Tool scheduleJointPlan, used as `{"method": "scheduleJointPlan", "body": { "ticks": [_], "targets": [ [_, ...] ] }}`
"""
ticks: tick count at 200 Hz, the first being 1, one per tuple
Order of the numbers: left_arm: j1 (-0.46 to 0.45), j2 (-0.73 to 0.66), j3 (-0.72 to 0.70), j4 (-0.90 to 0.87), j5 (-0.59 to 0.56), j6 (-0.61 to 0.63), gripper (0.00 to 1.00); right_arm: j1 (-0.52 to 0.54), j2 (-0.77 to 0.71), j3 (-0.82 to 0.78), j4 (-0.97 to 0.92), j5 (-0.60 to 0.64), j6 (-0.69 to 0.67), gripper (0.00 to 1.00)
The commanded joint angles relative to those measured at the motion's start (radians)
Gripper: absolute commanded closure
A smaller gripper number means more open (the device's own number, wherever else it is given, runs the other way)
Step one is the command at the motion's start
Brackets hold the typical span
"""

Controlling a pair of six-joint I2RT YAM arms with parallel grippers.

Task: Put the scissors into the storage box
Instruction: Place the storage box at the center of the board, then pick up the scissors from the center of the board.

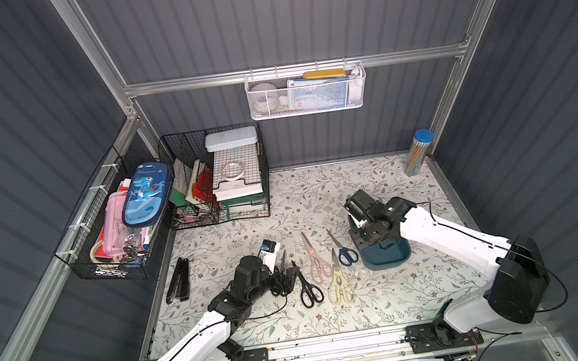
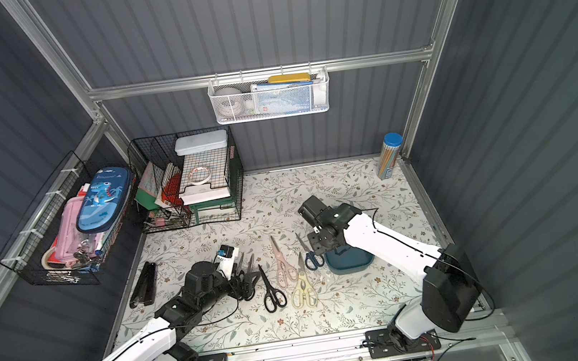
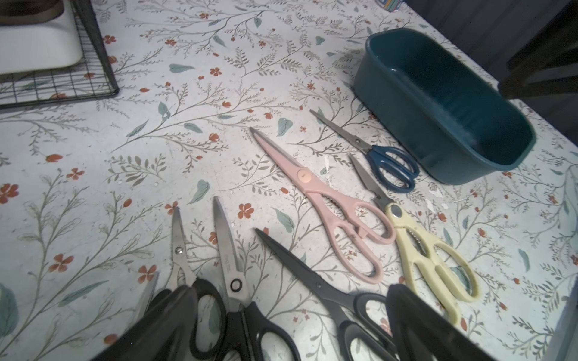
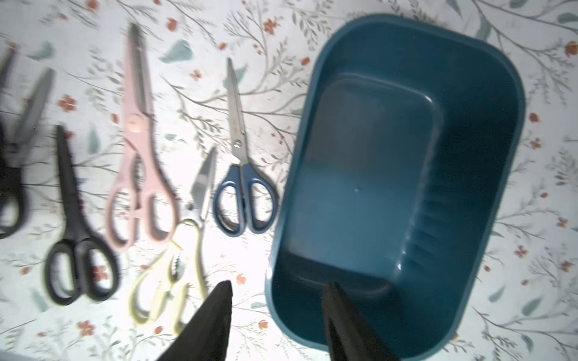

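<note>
Empty storage box point(image 4: 375, 172), rim between jaws of parted right end effector point(image 4: 280, 283), nothing gripped; scissors point(image 4: 237, 143) ranged alongside, likely for short transfer. Wide open, empty: left end effector point(image 3: 291, 287).

Floral table point(image 1: 374, 186) carries teal storage box point(image 1: 384, 262); beside it blue scissors point(image 1: 343, 250), yellow shears point(image 1: 338, 284), pink scissors point(image 1: 315, 259), black scissors point(image 1: 306, 288). Black bar point(image 1: 178, 280) near left edge; wire basket point(image 1: 246, 214) and pencil tube point(image 1: 418, 153) at back.

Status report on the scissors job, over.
Left gripper open over the black-handled scissors. Right gripper open, straddling the storage box rim. Box empty; only that gripper in the way.
</note>
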Motion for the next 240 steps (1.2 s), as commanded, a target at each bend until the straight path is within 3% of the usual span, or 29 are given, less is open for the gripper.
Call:
{"method": "scheduleJointPlan", "body": {
  "ticks": [1,76,183,240],
  "targets": [
    [-0.012,-0.017,-0.030,0.047,0.084,0.059,0.01,0.014,0.067,0.022,-0.001,-0.131,-0.015,0.51],
    [-0.065,-0.109,-0.068,0.066,0.025,0.087,0.01,0.044,0.271,0.081,-0.039,-0.085,0.018,0.56],
    [-0.066,-0.058,-0.039,0.037,0.003,0.074,0.01,0.033,0.413,0.059,0.058,-0.036,0.050,0.61],
    [-0.066,-0.049,-0.034,0.035,0.003,0.073,0.01,0.035,0.472,0.060,0.064,-0.035,0.057,0.70]
  ]
}}
